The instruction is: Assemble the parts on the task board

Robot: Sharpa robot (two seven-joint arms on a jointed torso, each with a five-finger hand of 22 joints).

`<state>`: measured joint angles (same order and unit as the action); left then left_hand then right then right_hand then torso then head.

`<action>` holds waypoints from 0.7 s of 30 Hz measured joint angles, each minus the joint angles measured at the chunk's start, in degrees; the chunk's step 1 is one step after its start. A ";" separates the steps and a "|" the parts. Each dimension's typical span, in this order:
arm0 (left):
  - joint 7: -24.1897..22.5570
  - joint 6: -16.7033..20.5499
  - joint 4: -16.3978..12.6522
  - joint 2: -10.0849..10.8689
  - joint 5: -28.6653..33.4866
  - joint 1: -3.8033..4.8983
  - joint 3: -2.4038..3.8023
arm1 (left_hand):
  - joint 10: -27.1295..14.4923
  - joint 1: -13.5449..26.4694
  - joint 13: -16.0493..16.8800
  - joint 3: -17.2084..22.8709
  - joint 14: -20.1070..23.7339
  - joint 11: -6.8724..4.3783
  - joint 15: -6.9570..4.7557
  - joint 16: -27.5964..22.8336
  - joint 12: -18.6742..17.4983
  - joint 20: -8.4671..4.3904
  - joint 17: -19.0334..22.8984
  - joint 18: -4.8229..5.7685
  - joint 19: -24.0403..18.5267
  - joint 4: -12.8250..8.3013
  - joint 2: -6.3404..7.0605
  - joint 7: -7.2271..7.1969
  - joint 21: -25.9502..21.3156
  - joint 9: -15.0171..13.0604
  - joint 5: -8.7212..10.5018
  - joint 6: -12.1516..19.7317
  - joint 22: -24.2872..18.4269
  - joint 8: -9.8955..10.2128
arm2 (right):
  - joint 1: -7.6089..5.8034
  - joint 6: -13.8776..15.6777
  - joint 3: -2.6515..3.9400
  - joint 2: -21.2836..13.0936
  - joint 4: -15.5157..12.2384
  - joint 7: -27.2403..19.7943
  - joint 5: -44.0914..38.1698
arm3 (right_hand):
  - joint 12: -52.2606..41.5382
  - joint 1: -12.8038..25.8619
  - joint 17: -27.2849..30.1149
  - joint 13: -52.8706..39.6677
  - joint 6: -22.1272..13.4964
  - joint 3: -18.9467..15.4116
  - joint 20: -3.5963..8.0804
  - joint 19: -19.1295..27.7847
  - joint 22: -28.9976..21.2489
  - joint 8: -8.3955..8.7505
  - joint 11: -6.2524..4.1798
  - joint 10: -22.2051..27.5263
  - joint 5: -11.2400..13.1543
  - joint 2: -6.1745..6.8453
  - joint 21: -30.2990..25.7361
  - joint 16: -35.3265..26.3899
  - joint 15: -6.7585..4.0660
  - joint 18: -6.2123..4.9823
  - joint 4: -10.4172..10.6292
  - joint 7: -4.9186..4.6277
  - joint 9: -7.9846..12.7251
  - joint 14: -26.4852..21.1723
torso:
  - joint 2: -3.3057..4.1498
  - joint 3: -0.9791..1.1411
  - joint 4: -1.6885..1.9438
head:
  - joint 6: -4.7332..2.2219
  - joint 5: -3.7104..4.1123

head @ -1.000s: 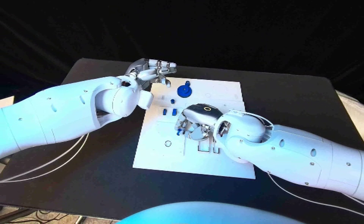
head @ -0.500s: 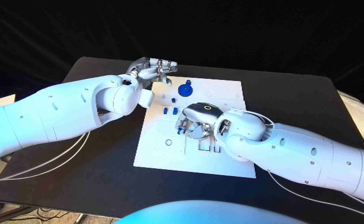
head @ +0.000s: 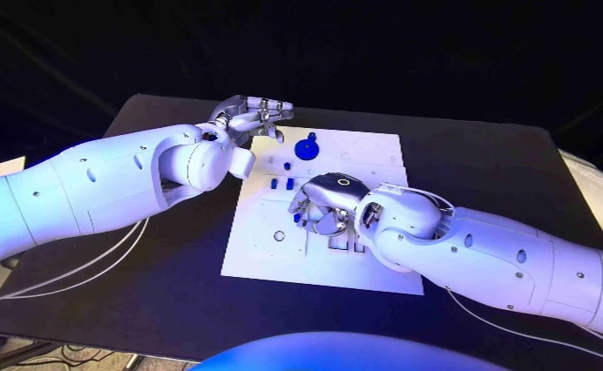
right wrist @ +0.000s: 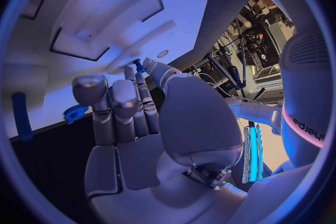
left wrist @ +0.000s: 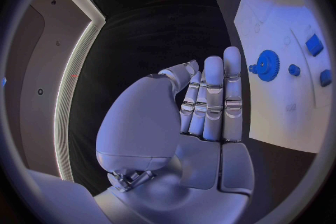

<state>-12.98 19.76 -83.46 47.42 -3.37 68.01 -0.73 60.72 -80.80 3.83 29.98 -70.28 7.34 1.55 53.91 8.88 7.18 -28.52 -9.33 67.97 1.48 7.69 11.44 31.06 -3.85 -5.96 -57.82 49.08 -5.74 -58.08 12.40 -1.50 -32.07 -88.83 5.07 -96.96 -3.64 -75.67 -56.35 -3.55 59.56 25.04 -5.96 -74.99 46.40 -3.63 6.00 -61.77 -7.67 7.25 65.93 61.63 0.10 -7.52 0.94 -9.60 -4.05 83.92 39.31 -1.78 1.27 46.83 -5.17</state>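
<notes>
The right robot hand [head: 324,205] sits low at the frame's centre over the white task board [head: 270,249], fingers curled above it; whether they clamp a part I cannot tell. Just left of it lie two small blue blocks [head: 281,184]. Higher, a blue gear [head: 307,151] rests on the board. The left robot hand [head: 252,116], fingers straight and together, empty, hovers at the board's upper-left corner over the black desk [head: 477,162].

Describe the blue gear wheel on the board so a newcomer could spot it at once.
Start at the white board in the middle of the black table. Go to its far end, just beside the fingers of the left hand. The gear wheel is there: a round, toothed blue disc, far larger than the small blue pieces near it.
</notes>
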 measured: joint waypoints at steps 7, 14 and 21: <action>0.10 -0.07 0.08 0.01 0.00 0.00 0.00 | -0.21 0.04 0.00 0.16 0.00 0.22 0.00 0.00 0.24 0.00 0.15 0.00 0.00 -0.16 0.04 0.41 0.00 0.00 0.00 0.42 0.00 0.00 | 0.00 4.37 0.04 -2.90 -2.10 0.29 -0.42 | -0.71 0.12 4.82 -0.13 -0.62 -0.85 -0.30 2.36 -5.09 0.00 0.30 1.74 -0.88 0.12 -3.39 -4.63 0.73 0.00 -0.23 0.00 0.07 -0.51 | 0.00 0.01 0.00 | -0.02 -0.03; 0.16 -0.17 0.25 0.11 -0.07 -0.02 -0.01 | -0.22 0.24 0.00 0.15 0.00 0.22 0.00 0.00 0.24 0.00 0.19 0.00 0.00 -0.16 0.24 0.30 0.00 0.00 0.00 0.53 -0.04 0.00 | -1.89 8.52 1.04 -9.71 -7.05 0.52 0.94 | -1.78 -0.18 6.54 -0.25 -0.61 -1.34 -0.30 2.37 -5.48 0.00 -0.01 1.42 -0.82 -0.17 -3.55 -6.11 0.61 0.00 -0.72 0.00 0.00 -0.63 | -0.05 0.01 -0.18 | -0.29 0.09; 0.16 -0.17 0.27 0.21 -0.10 -0.04 -0.03 | -0.63 0.23 0.00 0.16 0.00 0.22 0.00 0.00 0.24 0.00 0.27 0.00 0.00 -0.16 0.24 0.52 0.00 0.00 0.00 0.93 -0.05 0.00 | -5.05 6.48 1.45 -15.55 -8.23 2.39 2.00 | -1.22 -0.22 11.50 -0.12 -3.14 -5.36 -0.16 5.16 -10.86 0.00 -0.28 5.89 0.15 0.65 -7.85 -10.91 0.49 -0.90 -1.85 0.91 0.11 -2.79 | -0.18 -0.04 -0.54 | -0.68 0.43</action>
<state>-12.82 19.59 -83.19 47.64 -3.46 67.97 -0.76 60.09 -80.57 3.83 30.14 -70.28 7.57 1.55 53.91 9.12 7.18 -28.25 -9.33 67.97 1.32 7.93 11.96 31.06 -3.85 -5.96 -56.89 49.03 -5.74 -63.13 18.88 -0.05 -47.62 -97.06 7.46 -94.97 -4.86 -75.90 -44.85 -3.67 56.42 19.68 -6.12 -69.83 35.54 -3.63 5.72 -55.88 -7.52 7.89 58.08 50.72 0.59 -8.42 -0.90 -8.70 -3.94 81.13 39.14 -1.82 0.73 46.15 -4.74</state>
